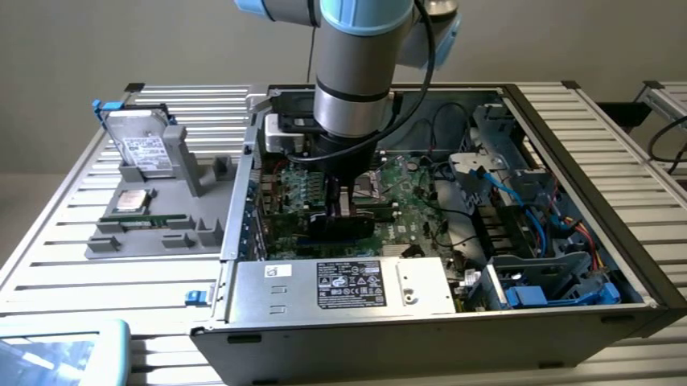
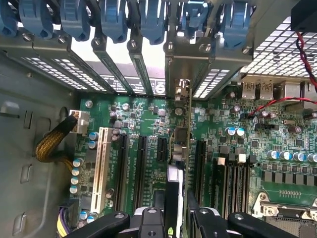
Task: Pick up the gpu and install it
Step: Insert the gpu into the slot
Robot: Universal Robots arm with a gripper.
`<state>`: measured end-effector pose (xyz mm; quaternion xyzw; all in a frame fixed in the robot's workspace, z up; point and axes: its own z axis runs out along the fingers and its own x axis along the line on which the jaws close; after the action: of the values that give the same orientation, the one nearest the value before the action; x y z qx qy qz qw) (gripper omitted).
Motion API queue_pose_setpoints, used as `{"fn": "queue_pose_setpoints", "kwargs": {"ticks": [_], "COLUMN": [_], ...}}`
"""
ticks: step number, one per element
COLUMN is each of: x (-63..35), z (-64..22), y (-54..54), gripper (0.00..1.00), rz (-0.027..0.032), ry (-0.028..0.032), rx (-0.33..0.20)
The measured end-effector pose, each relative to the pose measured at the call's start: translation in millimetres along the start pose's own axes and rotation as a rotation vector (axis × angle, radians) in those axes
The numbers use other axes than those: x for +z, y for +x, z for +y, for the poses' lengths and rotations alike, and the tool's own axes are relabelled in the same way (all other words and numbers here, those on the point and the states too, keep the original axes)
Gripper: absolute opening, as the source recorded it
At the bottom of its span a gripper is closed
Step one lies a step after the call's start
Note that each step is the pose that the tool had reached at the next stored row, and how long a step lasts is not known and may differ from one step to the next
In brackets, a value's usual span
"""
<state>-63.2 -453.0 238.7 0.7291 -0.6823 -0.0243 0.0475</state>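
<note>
Green board edge-on between the fingers (image 2: pixel 177 210): the gpu (image 2: pixel 179 148) is clamped, upright, low over the motherboard (image 2: pixel 277 163), its bracket at the rear slot openings (image 2: pixel 148 64). Risk: a slight tilt or offset from the slot (image 2: pixel 199 158) beside it jams the connector or bends pins.

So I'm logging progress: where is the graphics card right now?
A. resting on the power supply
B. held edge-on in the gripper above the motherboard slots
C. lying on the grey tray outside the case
B: the graphics card stands edge-on between the gripper fingers, over the motherboard.
</note>
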Motion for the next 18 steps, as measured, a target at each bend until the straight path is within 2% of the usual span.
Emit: {"fn": "queue_pose_setpoints", "kwargs": {"ticks": [18], "x": [0.4], "z": [0.4], "y": [-0.1], "gripper": [0.27], "rz": [-0.0004], "ry": [0.0], "rx": [0.001]}}
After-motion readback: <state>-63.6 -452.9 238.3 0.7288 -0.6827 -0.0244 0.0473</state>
